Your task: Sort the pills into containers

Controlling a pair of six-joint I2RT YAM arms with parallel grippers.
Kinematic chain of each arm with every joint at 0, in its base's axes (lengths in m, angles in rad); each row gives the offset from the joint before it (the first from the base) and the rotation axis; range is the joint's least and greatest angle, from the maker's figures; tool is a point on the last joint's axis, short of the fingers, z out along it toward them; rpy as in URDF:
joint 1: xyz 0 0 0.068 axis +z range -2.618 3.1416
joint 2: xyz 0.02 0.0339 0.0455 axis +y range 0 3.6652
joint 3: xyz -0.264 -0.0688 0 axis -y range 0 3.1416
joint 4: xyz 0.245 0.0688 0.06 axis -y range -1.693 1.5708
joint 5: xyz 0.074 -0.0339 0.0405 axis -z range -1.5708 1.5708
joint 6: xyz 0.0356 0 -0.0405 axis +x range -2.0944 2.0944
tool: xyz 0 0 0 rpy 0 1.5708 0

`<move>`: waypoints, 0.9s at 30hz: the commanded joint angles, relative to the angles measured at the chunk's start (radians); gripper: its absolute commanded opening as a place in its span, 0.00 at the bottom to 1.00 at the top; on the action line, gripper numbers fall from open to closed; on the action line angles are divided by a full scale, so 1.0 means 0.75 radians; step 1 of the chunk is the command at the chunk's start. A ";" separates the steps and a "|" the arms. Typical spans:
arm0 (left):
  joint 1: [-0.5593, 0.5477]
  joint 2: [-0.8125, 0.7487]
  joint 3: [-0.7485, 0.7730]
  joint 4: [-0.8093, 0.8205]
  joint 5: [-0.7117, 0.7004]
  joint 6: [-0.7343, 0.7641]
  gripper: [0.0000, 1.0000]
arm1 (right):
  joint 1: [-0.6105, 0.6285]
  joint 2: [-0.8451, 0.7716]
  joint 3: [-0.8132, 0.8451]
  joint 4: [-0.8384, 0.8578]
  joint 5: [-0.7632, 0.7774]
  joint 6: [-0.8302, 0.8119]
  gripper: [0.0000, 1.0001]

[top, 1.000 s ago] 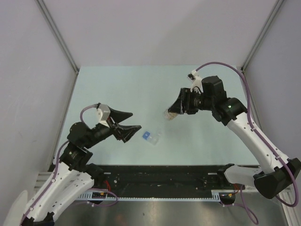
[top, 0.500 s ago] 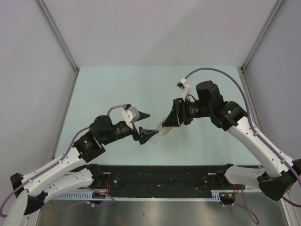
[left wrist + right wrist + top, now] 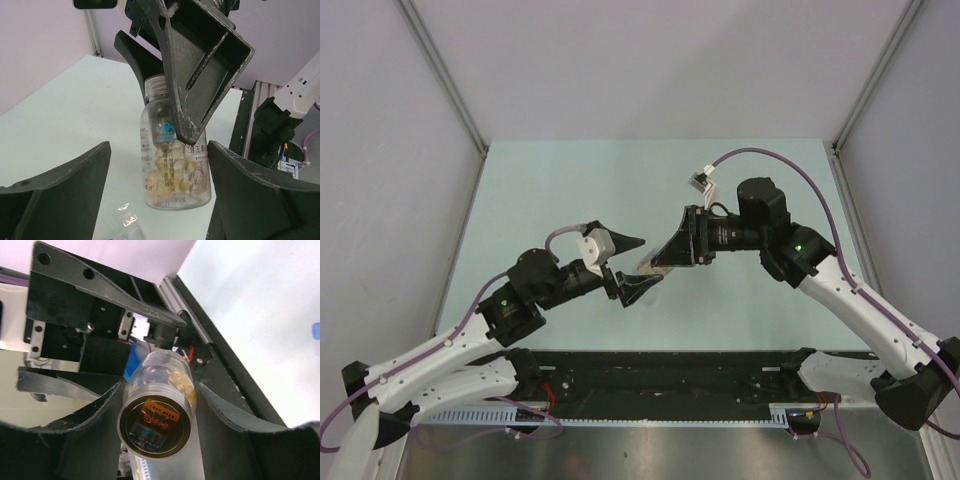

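My right gripper [image 3: 665, 256] is shut on the neck of the round clear jar [image 3: 175, 165], which lies nearly level, well above the table. Orange-tan pills [image 3: 176, 172] fill its lower half. In the right wrist view the jar [image 3: 157, 412] sits between the fingers, a closed end toward the camera, with pills [image 3: 181, 381] showing through the wall. My left gripper [image 3: 159, 150] is open, one finger on each side of the jar's base, not touching it. The small vial [image 3: 128, 223] lies on the table below, its blue cap at the frame edge. In the top view my left gripper [image 3: 632, 266] hides the vial.
Both arms meet over the pale green table [image 3: 570, 190], a little nearer than its middle. Grey walls enclose the far side and both flanks. The black rail [image 3: 670, 385] with the arm bases runs along the near edge.
My left arm has swung in toward the centre and its open fingers now straddle the jar. My right gripper has carried the jar left, toward the left gripper.
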 commanded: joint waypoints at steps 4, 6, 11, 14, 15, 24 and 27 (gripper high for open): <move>-0.035 0.025 0.021 0.073 -0.038 0.022 0.77 | 0.036 -0.072 -0.052 0.344 -0.080 0.241 0.00; -0.043 0.025 0.017 0.073 -0.038 0.022 0.76 | 0.036 -0.079 -0.062 0.363 -0.074 0.249 0.00; -0.052 0.010 0.009 0.076 -0.044 0.022 0.71 | 0.036 -0.101 -0.099 0.412 -0.062 0.302 0.00; -0.054 0.002 0.009 0.073 -0.046 0.022 0.61 | 0.036 -0.103 -0.115 0.428 -0.062 0.309 0.00; -0.054 0.000 0.011 0.073 -0.046 -0.008 0.58 | 0.036 -0.103 -0.119 0.428 -0.060 0.311 0.00; -0.056 0.004 0.048 0.076 -0.015 -0.051 0.34 | 0.044 -0.115 -0.140 0.416 -0.042 0.313 0.00; -0.056 0.006 0.058 0.076 0.005 -0.066 0.17 | 0.047 -0.120 -0.142 0.408 -0.031 0.309 0.01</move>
